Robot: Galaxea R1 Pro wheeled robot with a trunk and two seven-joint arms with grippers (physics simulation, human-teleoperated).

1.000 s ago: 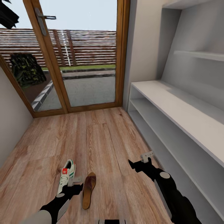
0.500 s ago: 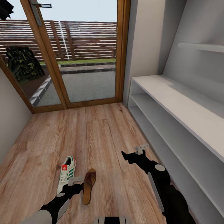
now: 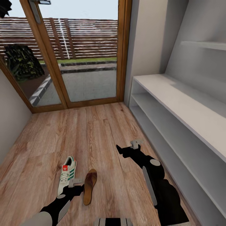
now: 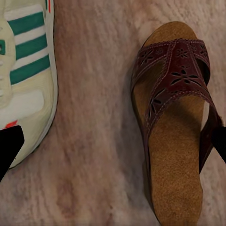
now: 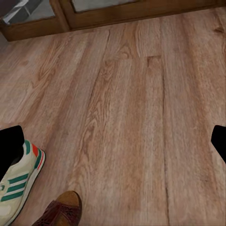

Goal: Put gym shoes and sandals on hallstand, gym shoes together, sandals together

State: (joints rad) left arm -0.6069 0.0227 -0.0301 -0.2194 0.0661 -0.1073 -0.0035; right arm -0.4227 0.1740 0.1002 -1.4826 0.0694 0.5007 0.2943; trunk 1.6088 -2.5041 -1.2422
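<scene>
One white gym shoe (image 3: 67,175) with green stripes lies on the corridor floor (image 3: 94,138), and close beside it on the right is a brown sandal (image 3: 89,186). My left gripper (image 3: 75,183) hangs open just above the gap between them. The left wrist view looks straight down on the gym shoe (image 4: 26,80) and the sandal (image 4: 174,127), with the left gripper (image 4: 113,143) over bare floor between them. My right gripper (image 3: 128,147) is open over bare planks, to the right of and beyond the sandal. The right wrist view catches the gym shoe (image 5: 21,183) and the sandal's toe (image 5: 61,209). The grey hallstand (image 3: 175,94) lines the right wall.
A glazed wooden door (image 3: 84,62) closes the corridor's far end. A plain wall (image 3: 9,119) runs along the left. The hallstand's bench top and its two low shelves (image 3: 163,131) hold nothing.
My right arm has swung left and forward, away from the hallstand towards the middle of the floor. The head view has tilted slightly. The left arm, gym shoe and sandal stay put.
</scene>
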